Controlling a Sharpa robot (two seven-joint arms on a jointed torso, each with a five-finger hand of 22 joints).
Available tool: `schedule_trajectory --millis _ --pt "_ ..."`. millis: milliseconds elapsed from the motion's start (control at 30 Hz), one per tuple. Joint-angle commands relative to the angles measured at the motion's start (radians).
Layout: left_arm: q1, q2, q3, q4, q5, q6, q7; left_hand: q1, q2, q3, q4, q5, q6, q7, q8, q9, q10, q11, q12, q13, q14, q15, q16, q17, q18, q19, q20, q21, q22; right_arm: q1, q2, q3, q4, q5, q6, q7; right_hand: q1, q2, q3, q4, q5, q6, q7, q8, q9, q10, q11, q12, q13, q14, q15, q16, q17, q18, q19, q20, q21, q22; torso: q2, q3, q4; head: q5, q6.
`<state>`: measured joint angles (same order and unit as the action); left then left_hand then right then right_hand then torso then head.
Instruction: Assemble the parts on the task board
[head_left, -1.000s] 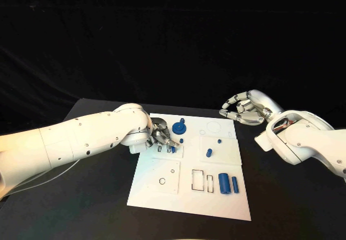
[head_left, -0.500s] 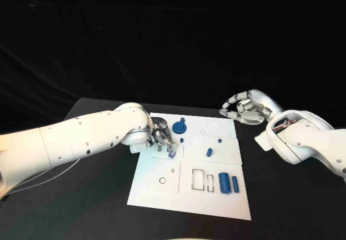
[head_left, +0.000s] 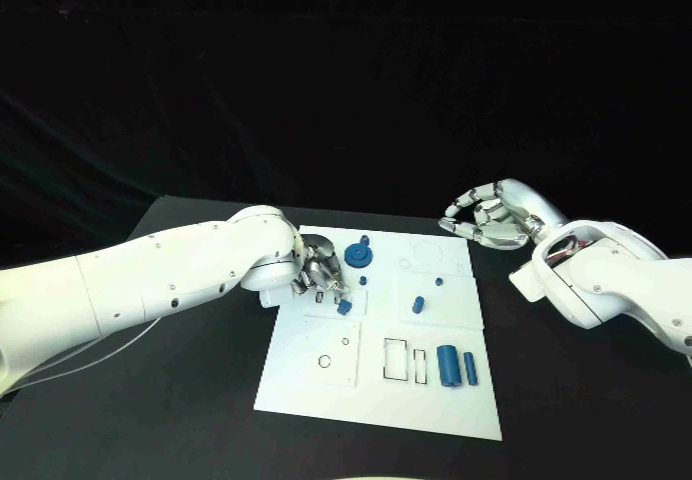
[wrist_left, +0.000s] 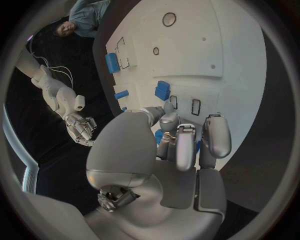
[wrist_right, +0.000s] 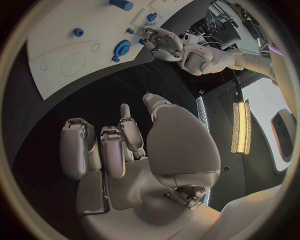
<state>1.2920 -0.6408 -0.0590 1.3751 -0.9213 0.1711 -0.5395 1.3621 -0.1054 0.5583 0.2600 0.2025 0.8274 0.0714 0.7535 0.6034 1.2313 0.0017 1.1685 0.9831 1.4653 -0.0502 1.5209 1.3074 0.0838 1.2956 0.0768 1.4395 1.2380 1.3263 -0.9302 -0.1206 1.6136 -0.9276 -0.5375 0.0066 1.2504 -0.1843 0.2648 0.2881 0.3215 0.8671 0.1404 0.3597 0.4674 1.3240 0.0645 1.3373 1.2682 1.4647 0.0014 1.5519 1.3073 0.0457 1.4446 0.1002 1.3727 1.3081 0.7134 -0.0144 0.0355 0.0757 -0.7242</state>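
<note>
The white task board (head_left: 325, 385) lies mid-table. My left hand (head_left: 320, 272) hovers over its far left part, fingers nearly closed and holding nothing. A small blue block (head_left: 345, 308) lies on the board just past the fingertips, beside two narrow slots (wrist_left: 195, 106); the left wrist view shows the block (wrist_left: 162, 90) free of the fingers (wrist_left: 212, 137). A blue gear (head_left: 358, 258) stands close beside that hand. My right hand (head_left: 488, 220) hangs beyond the board's far right corner, empty, fingers curled.
A small blue peg (head_left: 418, 305) and a tiny blue stud (head_left: 438, 280) stand mid-board. Two blue cylinders (head_left: 459, 367) lie side by side near the right edge, next to rectangular outlines (head_left: 397, 360). Black table (head_left: 173, 420) surrounds the board.
The small blue block, held in the left hand's fingers a second ago, has dropped down onto the board and now lies free. The right hand has not moved.
</note>
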Motion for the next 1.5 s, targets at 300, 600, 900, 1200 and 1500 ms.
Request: schedule_trajectory --millis 300,600,900,1200,1500 --pt "0.001 -0.023 0.001 0.032 0.015 -0.098 0.096 -0.041 -0.059 0.055 -0.012 -0.008 -0.018 0.004 -0.001 0.017 -0.027 0.003 -0.041 -0.050 0.065 0.000 -0.005 0.160 -0.007 -0.004 0.002 0.000 -0.009 -0.001 -0.002 0.000 0.002 -0.006 -0.001 0.003 0.005 0.006 -0.003 -0.003 0.009 -0.007 0.002 0.006 0.002 0.000 -0.002 -0.002 0.002 0.089 -0.008 -0.005 0.189 0.008 -0.003 0.000 -0.006 0.110 0.000 -0.0003 0.0000 -0.002 0.001" --pt "-0.002 -0.067 0.002 0.090 -0.015 -0.202 0.233 -0.048 -0.116 0.056 -0.035 -0.009 -0.051 0.038 -0.055 -0.010 -0.215 0.034 -0.238 -0.282 0.016 0.026 -0.070 0.054 0.018 -0.103 0.008 -0.056 -0.126 -0.002 -0.005 -0.002 0.007 -0.017 0.010 -0.002 0.009 0.006 -0.002 -0.004 0.012 -0.008 0.002 0.006 0.002 -0.001 -0.002 -0.003 0.001 0.089 -0.008 -0.005 0.189 0.008 -0.003 0.000 -0.007 0.110 -0.001 0.0002 0.0020 -0.006 0.002" --pt "-0.009 -0.104 0.002 0.128 -0.064 -0.225 0.282 -0.028 -0.134 0.053 -0.058 -0.011 -0.063 0.060 -0.096 -0.040 -0.252 0.052 -0.297 -0.333 -0.023 0.043 -0.117 -0.017 0.032 -0.162 0.021 -0.098 -0.197 -0.005 -0.004 -0.004 0.017 -0.073 0.042 -0.016 0.084 0.013 0.031 -0.037 0.007 -0.018 0.005 0.004 0.004 -0.005 -0.002 -0.008 -0.003 0.088 -0.009 -0.006 0.187 0.008 -0.002 -0.002 -0.009 0.112 0.000 0.0000 0.0009 -0.004 0.003" --pt "-0.018 -0.143 0.002 0.144 -0.023 -0.249 0.297 -0.014 -0.132 0.057 -0.071 -0.009 -0.056 0.060 -0.106 -0.051 -0.254 0.053 -0.307 -0.349 -0.041 0.044 -0.139 -0.049 0.040 -0.189 0.024 -0.119 -0.233 -0.013 0.011 -0.006 0.041 -0.213 0.116 -0.041 0.161 0.019 0.102 -0.079 -0.035 -0.017 0.012 -0.023 -0.011 -0.004 0.003 -0.008 -0.002 0.089 -0.005 -0.006 0.189 0.007 0.001 0.001 -0.007 0.117 0.001 -0.0012 0.0008 -0.002 -0.002" --pt "-0.028 -0.185 0.003 0.162 0.038 -0.314 0.333 -0.003 -0.127 0.061 -0.081 -0.008 -0.051 0.066 -0.118 -0.062 -0.253 0.057 -0.312 -0.361 -0.064 0.047 -0.170 -0.093 0.049 -0.224 0.026 -0.146 -0.279 -0.021 0.064 -0.010 0.045 -0.405 0.202 -0.046 0.183 0.011 0.142 -0.102 -0.072 0.005 0.006 -0.042 -0.029 0.000 0.000 -0.005 0.001 0.091 -0.007 -0.003 0.198 0.006 0.002 0.001 -0.005 0.121 0.000 -0.0014 0.0017 -0.003 -0.006"
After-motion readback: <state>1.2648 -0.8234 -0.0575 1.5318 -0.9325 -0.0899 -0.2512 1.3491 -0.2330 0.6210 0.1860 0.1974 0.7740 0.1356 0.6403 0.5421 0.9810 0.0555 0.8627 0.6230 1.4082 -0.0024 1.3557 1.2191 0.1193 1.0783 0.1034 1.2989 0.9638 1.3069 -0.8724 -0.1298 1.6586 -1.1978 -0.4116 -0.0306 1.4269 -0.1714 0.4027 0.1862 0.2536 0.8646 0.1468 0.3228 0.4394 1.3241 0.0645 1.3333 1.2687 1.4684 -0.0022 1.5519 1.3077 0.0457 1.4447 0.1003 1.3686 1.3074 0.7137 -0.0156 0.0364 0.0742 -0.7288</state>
